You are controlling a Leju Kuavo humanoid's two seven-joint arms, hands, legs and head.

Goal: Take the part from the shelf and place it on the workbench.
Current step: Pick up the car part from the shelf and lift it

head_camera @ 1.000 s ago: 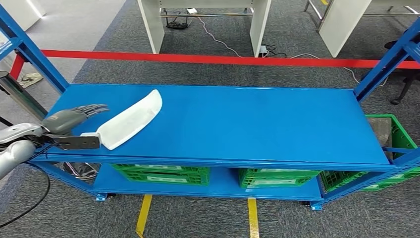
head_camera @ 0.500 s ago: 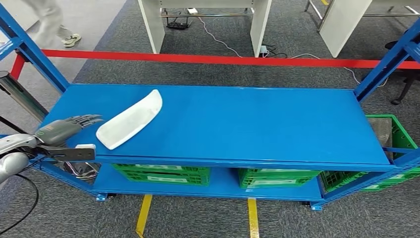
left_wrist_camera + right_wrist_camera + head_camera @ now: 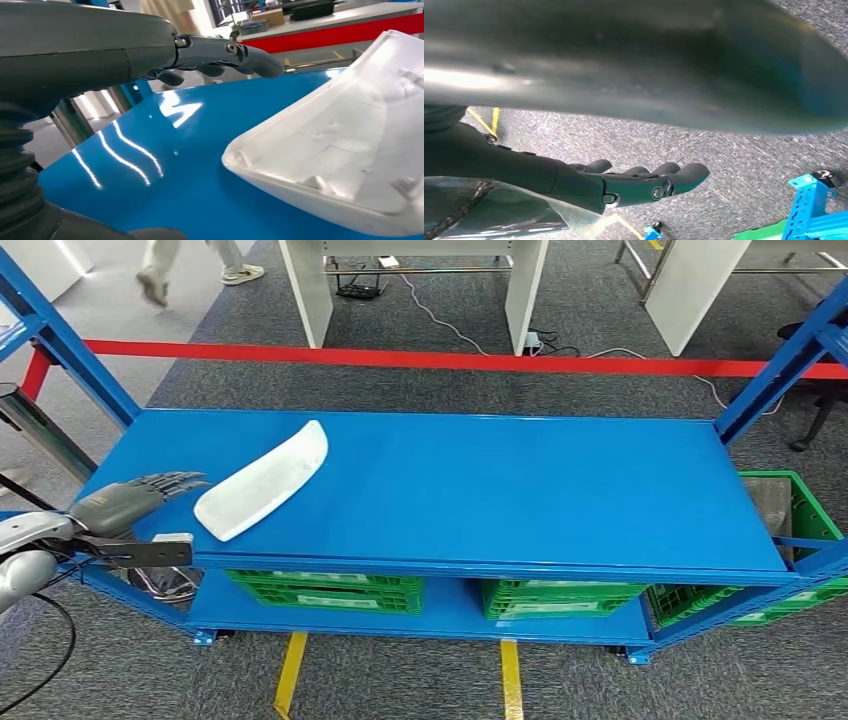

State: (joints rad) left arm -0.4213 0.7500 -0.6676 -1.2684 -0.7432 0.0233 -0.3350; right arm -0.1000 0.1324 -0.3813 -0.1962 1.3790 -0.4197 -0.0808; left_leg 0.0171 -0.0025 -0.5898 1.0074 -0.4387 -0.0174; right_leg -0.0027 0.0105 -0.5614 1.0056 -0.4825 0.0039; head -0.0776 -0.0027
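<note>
While my left hand hovers empty with fingers spread, the white part lies on the blue shelf, its length running diagonally from beside my fingers toward the far right.

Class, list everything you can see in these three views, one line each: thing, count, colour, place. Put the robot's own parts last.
Curved plastic part: one, white, lying on the top shelf near its left end, beside the left hand.
Metal shelf rack: one, blue, filling the middle of the head view.
Plastic crates: at least three, green, on the lower shelf; one more at the rack's right end.
Red barrier belt: one strip, behind the rack.
Yellow floor lines: two, in front of the rack.
White table legs: several, beyond the belt.
Person's legs: walking, far left.
Left hand: grey, fingers apart, holding nothing.
Right hand: dark, over grey carpet, holding nothing.
</note>
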